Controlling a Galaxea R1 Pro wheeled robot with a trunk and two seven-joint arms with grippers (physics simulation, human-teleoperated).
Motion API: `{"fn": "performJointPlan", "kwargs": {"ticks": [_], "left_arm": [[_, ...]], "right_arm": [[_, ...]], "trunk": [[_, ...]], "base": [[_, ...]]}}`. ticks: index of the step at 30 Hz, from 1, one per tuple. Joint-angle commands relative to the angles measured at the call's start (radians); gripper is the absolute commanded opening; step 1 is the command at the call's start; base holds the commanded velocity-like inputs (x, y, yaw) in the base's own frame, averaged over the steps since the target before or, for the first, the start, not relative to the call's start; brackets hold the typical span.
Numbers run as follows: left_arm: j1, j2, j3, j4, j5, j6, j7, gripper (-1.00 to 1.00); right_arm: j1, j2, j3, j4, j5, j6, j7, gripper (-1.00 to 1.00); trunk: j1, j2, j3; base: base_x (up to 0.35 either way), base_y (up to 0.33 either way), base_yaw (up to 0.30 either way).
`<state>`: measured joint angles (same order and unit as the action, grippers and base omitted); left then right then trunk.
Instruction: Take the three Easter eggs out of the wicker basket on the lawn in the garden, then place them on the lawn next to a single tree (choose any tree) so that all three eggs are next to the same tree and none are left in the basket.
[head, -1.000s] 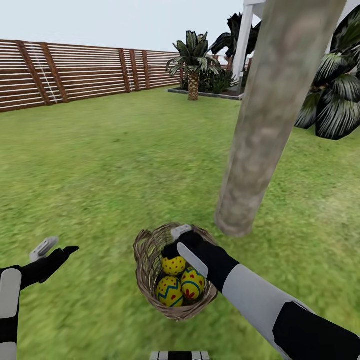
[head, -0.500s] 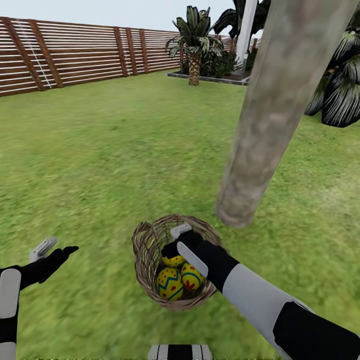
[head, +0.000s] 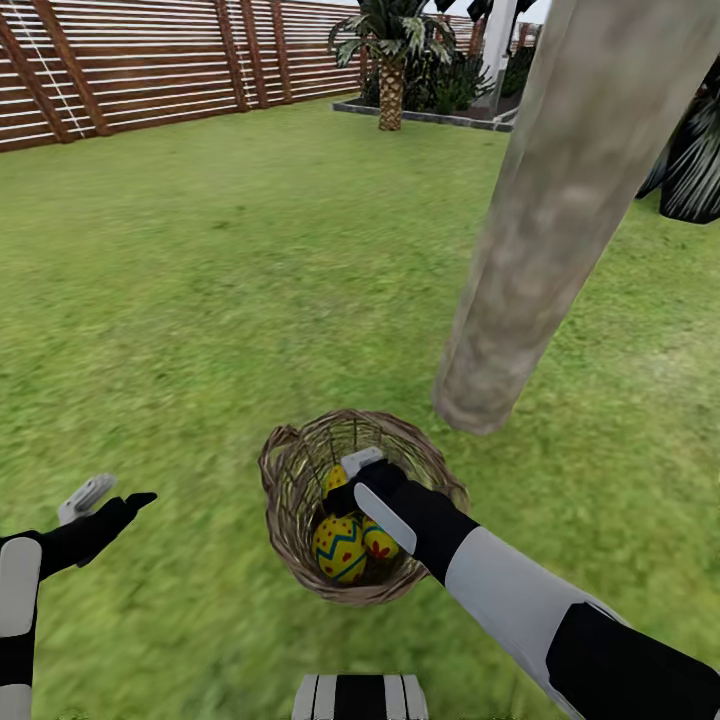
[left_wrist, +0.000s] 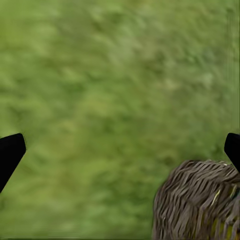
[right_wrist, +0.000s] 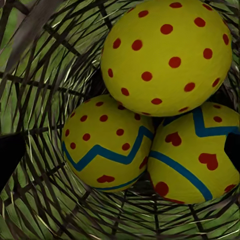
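Head view: high, angled down over green grass lawn (head: 200, 300). Right wrist view: close inside brown woven wicker basket (right_wrist: 45, 100). Left wrist view: near its outer wall (left_wrist: 200, 200); the basket (head: 300, 470) is common to all three views.

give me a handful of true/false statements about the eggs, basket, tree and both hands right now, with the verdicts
1. All three Easter eggs lie inside the wicker basket. True.
2. The right hand is closed around an egg and lifting it. False: it hangs over the basket's opening, fingers apart, with the eggs untouched below.
3. The left hand is open over bare lawn, beside the basket. True.
4. The basket stands far from any tree. False: the base of the tree is close beside it.
5. One egg already lies on the grass by the trunk. False: no egg lies on the grass; the eggs sit in the basket.
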<state>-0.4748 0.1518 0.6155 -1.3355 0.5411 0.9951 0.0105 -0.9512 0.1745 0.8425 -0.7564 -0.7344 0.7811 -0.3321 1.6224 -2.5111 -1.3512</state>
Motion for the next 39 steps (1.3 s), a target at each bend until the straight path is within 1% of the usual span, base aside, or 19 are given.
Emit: {"fn": "performJointPlan", "kwargs": {"ticks": [1, 7, 9, 11, 13, 14, 15, 16, 19, 23, 29, 33, 39], "left_arm": [[-0.001, 0.0, 0.001, -0.001, 0.004, 0.005, 0.001, 1.0], [-0.001, 0.0, 0.001, -0.001, 0.004, 0.005, 0.0, 1.0], [-0.001, -0.001, 0.001, -0.001, 0.004, 0.005, 0.0, 1.0], [-0.001, -0.001, 0.002, -0.001, 0.004, 0.005, 0.0, 1.0], [-0.001, -0.001, 0.003, -0.001, 0.004, 0.005, 0.0, 1.0], [-0.001, 0.0, 0.003, -0.001, 0.004, 0.005, 0.0, 1.0], [-0.001, 0.0, 0.003, -0.001, 0.004, 0.005, 0.0, 1.0], [-0.001, 0.0, 0.003, -0.001, 0.004, 0.005, 0.0, 1.0], [-0.001, 0.001, 0.004, -0.002, 0.004, 0.005, 0.0, 1.0], [-0.001, 0.002, 0.004, -0.002, 0.004, 0.005, 0.0, 1.0], [0.0, 0.002, 0.004, -0.002, 0.004, 0.005, 0.002, 1.0], [-0.001, 0.0, 0.004, -0.003, 0.004, 0.005, 0.001, 1.0], [-0.001, 0.0, 0.005, -0.003, 0.004, 0.005, 0.002, 1.0]], "right_arm": [[-0.001, 0.0, 0.003, 0.0, -0.01, 0.001, -0.01, 1.0], [-0.001, 0.0, 0.003, 0.0, -0.006, -0.006, -0.01, 1.0], [-0.002, 0.0, -0.001, -0.002, -0.002, -0.011, -0.013, 1.0], [-0.004, 0.0, -0.007, -0.004, 0.001, -0.014, -0.031, 1.0], [-0.006, 0.0, -0.012, -0.006, 0.002, -0.035, -0.068, 1.0], [-0.008, 0.0, -0.013, -0.007, 0.002, -0.061, -0.085, 1.0], [-0.008, 0.0, -0.013, -0.007, 0.002, -0.07, -0.089, 1.0], [-0.009, 0.0, -0.014, -0.007, 0.003, -0.096, -0.096, 1.0], [-0.012, 0.0, -0.014, -0.013, 0.003, -0.117, -0.099, 1.0], [-0.015, 0.0, -0.014, -0.035, 0.003, -0.123, -0.099, 1.0], [-0.044, 0.0, -0.011, -0.005, -0.002, -0.124, -0.092, 1.0], [-0.046, 0.0, -0.01, -0.003, -0.007, -0.12, -0.089, 1.0], [-0.046, 0.0, -0.007, -0.012, -0.005, -0.12, -0.087, 1.0]], "trunk": [[0.0, -0.001, -0.006], [0.003, -0.002, -0.039], [0.003, -0.002, -0.043], [0.003, -0.002, -0.046], [0.003, -0.002, -0.049], [0.003, -0.002, -0.051], [0.003, -0.002, -0.052], [0.003, -0.002, -0.054], [0.003, -0.002, -0.056], [0.003, -0.002, -0.057], [0.003, -0.002, -0.057], [0.003, -0.002, -0.057], [0.003, -0.002, -0.057]], "base": [[0.0, 0.0, 0.0], [0.0, 0.0, 0.0], [0.0, 0.0, 0.0], [0.0, 0.0, 0.0], [0.0, 0.0, 0.0], [0.0, 0.0, 0.0], [0.0, 0.0, 0.0], [0.0, 0.0, 0.0], [0.0, 0.0, 0.0], [0.0, 0.0, 0.0], [0.026, 0.0, 0.0], [0.2, 0.0, 0.0], [0.064, 0.0, 0.0]]}}
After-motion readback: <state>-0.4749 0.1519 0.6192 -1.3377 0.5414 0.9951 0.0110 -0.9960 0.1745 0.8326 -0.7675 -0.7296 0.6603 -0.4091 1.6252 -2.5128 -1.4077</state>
